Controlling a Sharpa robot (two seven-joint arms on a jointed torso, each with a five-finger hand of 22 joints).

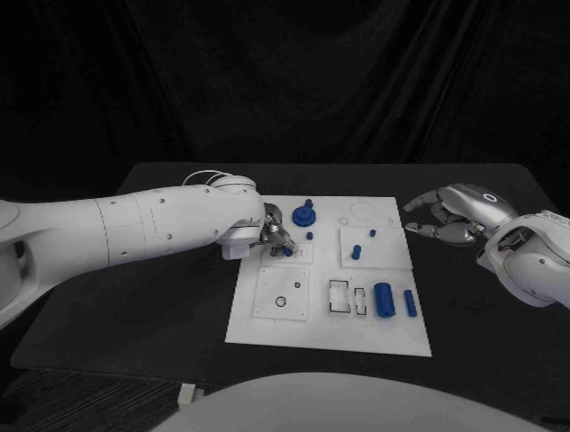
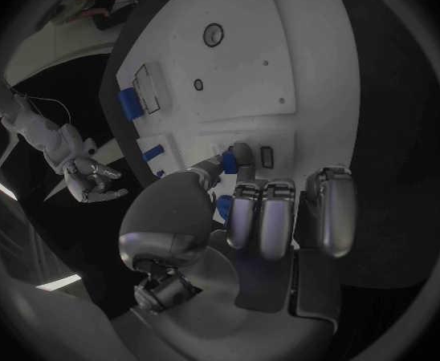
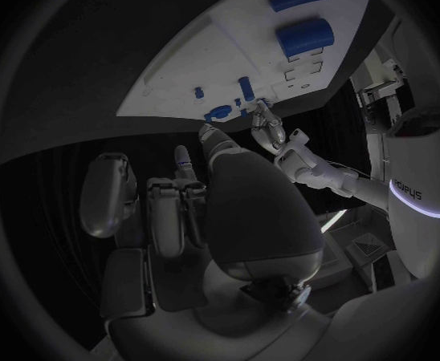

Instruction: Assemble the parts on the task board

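Left hand: fingertips pinched on a small blue part at the upper-left region of the task board, picture centre.
Held part: held above the board, between thumb and finger.
Other parts: blue gear piece just above the hand; large blue cylinder and slim blue peg lower right on the board.
Right hand: fingers curled, holding nothing, just off the board's upper-right edge.
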